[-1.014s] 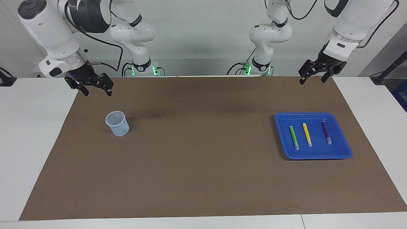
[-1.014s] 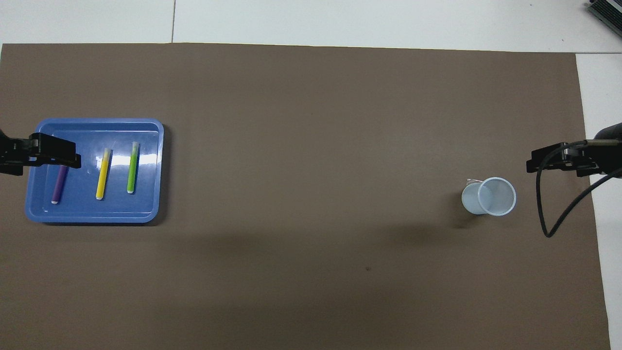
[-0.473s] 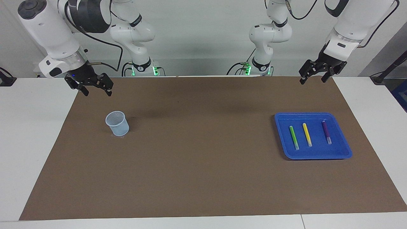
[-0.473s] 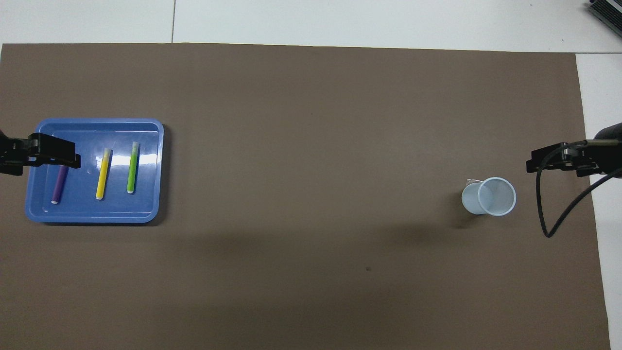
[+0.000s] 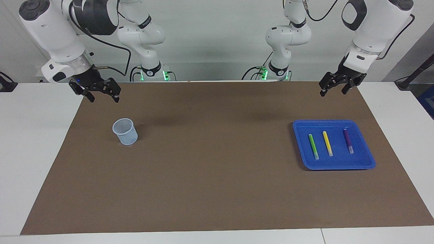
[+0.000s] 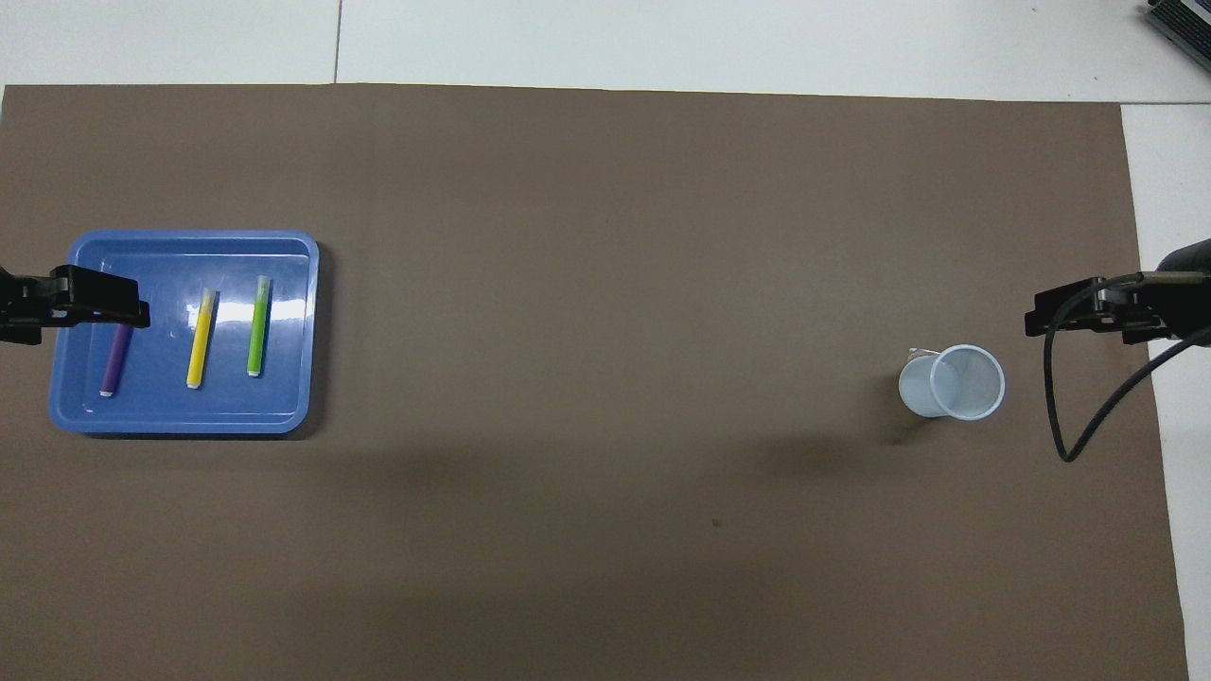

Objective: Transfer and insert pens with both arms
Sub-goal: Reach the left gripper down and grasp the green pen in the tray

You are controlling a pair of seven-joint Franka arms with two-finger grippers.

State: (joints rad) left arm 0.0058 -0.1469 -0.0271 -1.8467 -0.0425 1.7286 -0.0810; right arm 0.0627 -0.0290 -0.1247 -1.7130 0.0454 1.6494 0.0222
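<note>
Three pens lie side by side in a blue tray (image 5: 362, 165) at the left arm's end of the mat: green (image 5: 313, 146), yellow (image 5: 327, 143) and dark purple (image 5: 348, 140). In the overhead view they show as green (image 6: 257, 325), yellow (image 6: 200, 338) and purple (image 6: 115, 355). My left gripper (image 5: 333, 90) is open and empty, raised high above the mat; in the overhead view the left gripper (image 6: 47, 312) covers the purple pen's end. My right gripper (image 5: 103, 98) is open and empty, raised over the mat's corner near a pale blue cup (image 5: 125, 131).
The cup (image 6: 954, 382) stands upright on the brown mat (image 5: 217, 176) at the right arm's end. A black cable (image 6: 1069, 426) hangs from the right gripper (image 6: 1088, 312). White table surface borders the mat.
The left arm's wrist has swung a little and its gripper has shifted slightly toward the table's end. The right arm, the pens and the cup have not moved.
</note>
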